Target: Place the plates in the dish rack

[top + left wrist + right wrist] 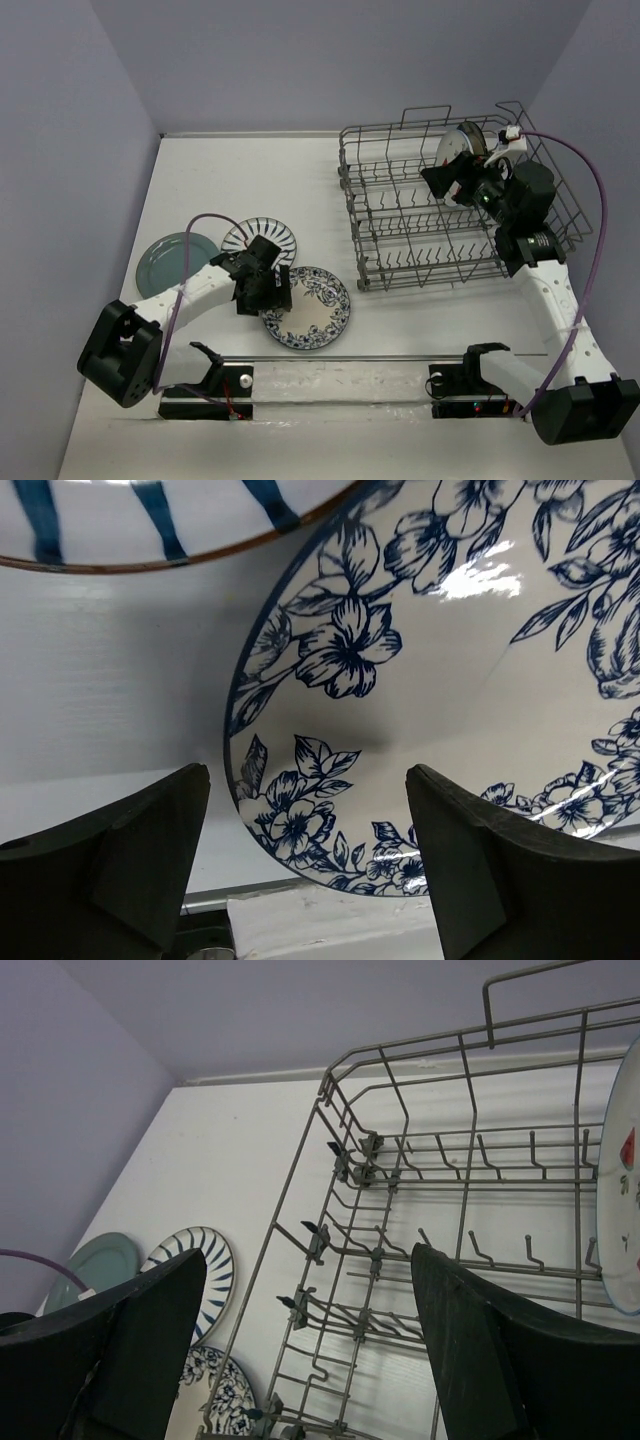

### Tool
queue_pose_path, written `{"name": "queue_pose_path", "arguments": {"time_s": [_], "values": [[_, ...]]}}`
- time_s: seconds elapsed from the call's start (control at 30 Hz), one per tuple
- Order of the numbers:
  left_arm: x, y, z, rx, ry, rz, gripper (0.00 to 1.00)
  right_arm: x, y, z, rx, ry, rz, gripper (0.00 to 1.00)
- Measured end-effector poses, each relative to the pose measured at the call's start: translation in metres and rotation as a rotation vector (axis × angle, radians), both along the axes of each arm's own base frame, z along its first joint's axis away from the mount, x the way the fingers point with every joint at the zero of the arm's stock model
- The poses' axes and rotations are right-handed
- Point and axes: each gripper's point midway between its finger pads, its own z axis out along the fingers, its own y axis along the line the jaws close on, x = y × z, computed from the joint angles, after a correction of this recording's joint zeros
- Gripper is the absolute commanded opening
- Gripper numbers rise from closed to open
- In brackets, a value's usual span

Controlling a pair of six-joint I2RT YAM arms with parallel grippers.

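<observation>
Strawberry plate (457, 148) upright in dish rack (400, 212)

Dish rack (400, 215): open from above, while its tall wire sides block sideways entry. Tine rows left of the upright strawberry plate (458, 146) stand free. Left of the rack lie the floral plate (315, 310), nearest, then the striped plate (262, 233) and the teal plate (172, 258).

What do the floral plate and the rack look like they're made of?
The floral plate is probably glazed ceramic with a glossy finish: bright highlights sit on its cream surface over the blue pattern. The rack looks like grey metal wire with a dull finish: thin bent rods and upright tines, with no shine. Its even grey suggests a coating, but that is only a guess.
</observation>
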Motion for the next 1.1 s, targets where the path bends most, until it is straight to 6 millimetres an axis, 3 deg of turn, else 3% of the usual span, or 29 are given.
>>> {"name": "queue_pose_path", "arguments": {"time_s": [0.1, 0.23, 0.3, 0.43, 0.53, 0.57, 0.6, 0.7, 0.87, 1.1], "values": [[-0.011, -0.004, -0.008, -0.037, 0.039, -0.014, 0.89, 0.000, 0.004, -0.002, 0.004, 0.010, 0.013, 0.88], [-0.017, -0.015, -0.010, -0.121, 0.046, -0.021, 0.80, 0.000, 0.006, -0.003, 0.018, 0.019, 0.020, 0.88], [-0.019, -0.021, -0.008, -0.177, 0.036, -0.014, 0.67, -0.001, 0.009, -0.004, 0.024, 0.023, 0.027, 0.88], [-0.023, -0.027, -0.010, -0.224, 0.040, 0.002, 0.49, -0.003, 0.013, -0.009, 0.031, 0.040, 0.038, 0.88], [-0.023, -0.028, -0.011, -0.232, 0.039, 0.011, 0.29, -0.004, 0.013, -0.011, 0.035, 0.046, 0.038, 0.88], [-0.023, -0.027, -0.012, -0.227, 0.040, 0.015, 0.14, -0.005, 0.013, -0.011, 0.035, 0.046, 0.038, 0.88], [-0.024, -0.026, -0.013, -0.222, 0.044, 0.020, 0.07, -0.005, 0.013, -0.011, 0.036, 0.045, 0.038, 0.88], [-0.019, -0.031, -0.004, -0.280, 0.032, 0.069, 0.06, -0.007, 0.013, -0.008, 0.039, 0.039, 0.039, 0.88], [-0.018, -0.049, 0.013, -0.364, -0.012, 0.007, 0.06, -0.011, 0.015, -0.004, 0.041, 0.029, 0.046, 0.88], [-0.019, -0.052, 0.025, -0.393, -0.060, -0.033, 0.06, -0.024, 0.022, -0.006, 0.042, 0.042, 0.091, 0.88]]}}
